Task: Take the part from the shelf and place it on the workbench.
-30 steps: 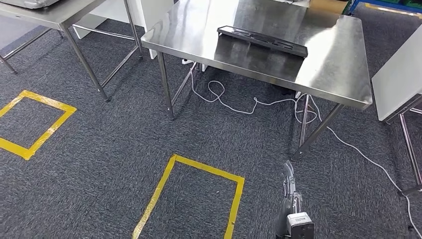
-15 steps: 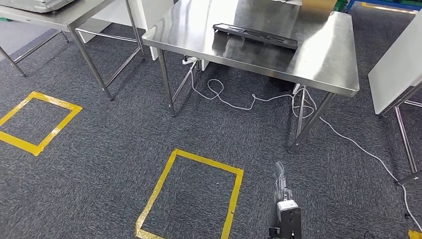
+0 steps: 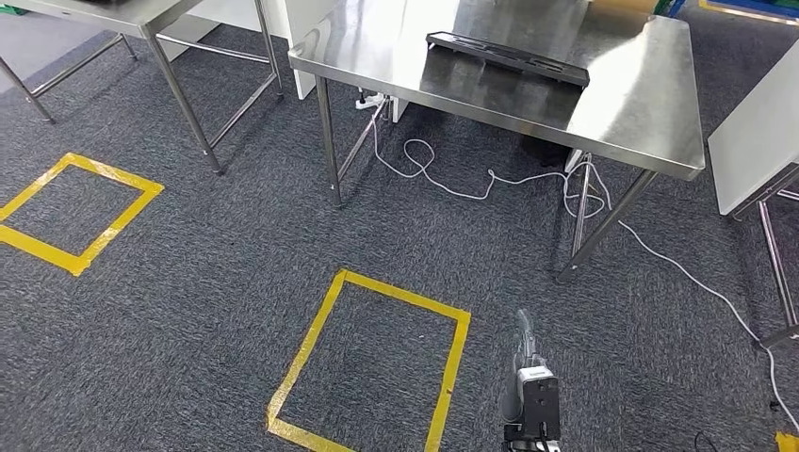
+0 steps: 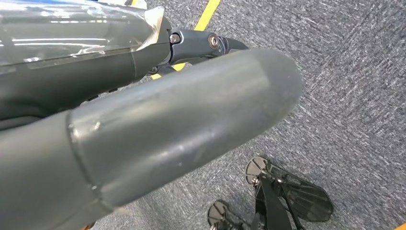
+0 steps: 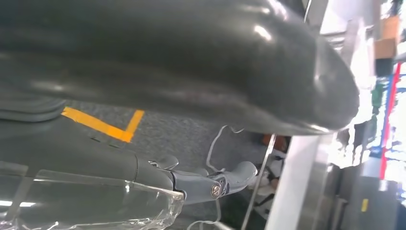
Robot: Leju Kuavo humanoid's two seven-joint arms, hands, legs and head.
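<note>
on the stainless steel workbench (image 3: 528,89), toward its far side, lies the part (image 3: 507,57), a long flat black tray-like piece, flat on the steel and running roughly along the table's length. under the bench a white cable (image 3: 490,179) loops across the dark grey carpet (image 3: 188,311) and trails away past the bench's right legs. two squares of yellow floor tape are stuck to the carpet, one near the middle (image 3: 369,363) and one off to the left (image 3: 80,212). a second steel table (image 3: 122,14) stands at upper left, and a white panel (image 3: 754,141) shows at the right edge.

the right hand (image 3: 525,363) hangs low beside the middle yellow square, fingers pointing roughly level, holding nothing. in the right wrist view its thumb (image 5: 191,67) and a darker finger (image 5: 215,182) stand well apart. the left hand (image 4: 143,124) also hangs over the carpet, its thick thumb apart from a dark finger (image 4: 201,43), with nothing between them.
</note>
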